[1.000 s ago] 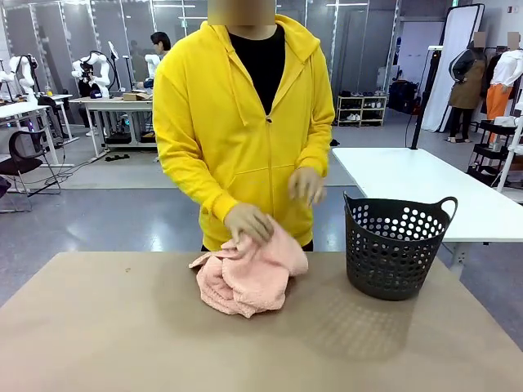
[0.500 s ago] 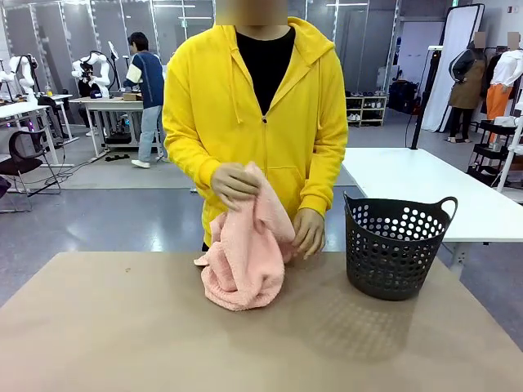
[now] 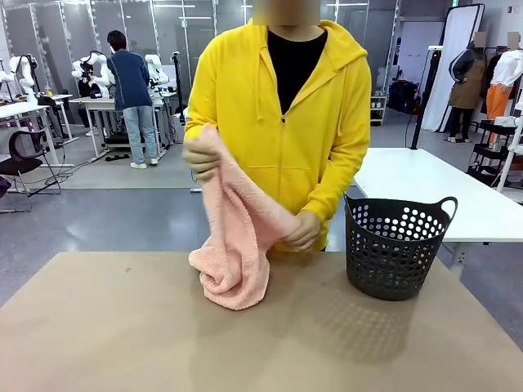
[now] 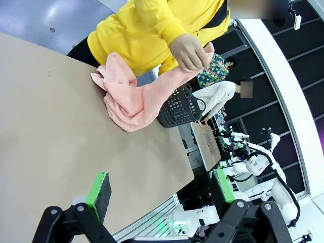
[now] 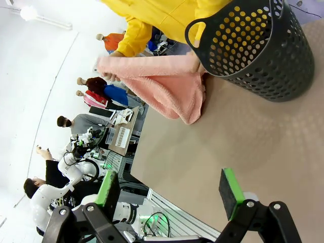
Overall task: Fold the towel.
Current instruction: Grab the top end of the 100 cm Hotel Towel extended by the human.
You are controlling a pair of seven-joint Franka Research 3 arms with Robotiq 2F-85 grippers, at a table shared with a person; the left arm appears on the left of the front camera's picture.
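The right gripper (image 5: 169, 188) was low down at the bottom of the picture. Its jaws were wide apart, with nothing between them. The pads (image 5: 108, 188) were green. Past them lay the brown surface (image 5: 243, 147). A black basket (image 5: 258, 45) with lots of round holes stood on it. Just beside the basket was the pink towel (image 5: 162, 86). A person in a yellow hoodie (image 5: 162, 12) held one end of the towel up in the air. The other end hung down in a soft bunch and touched the surface.
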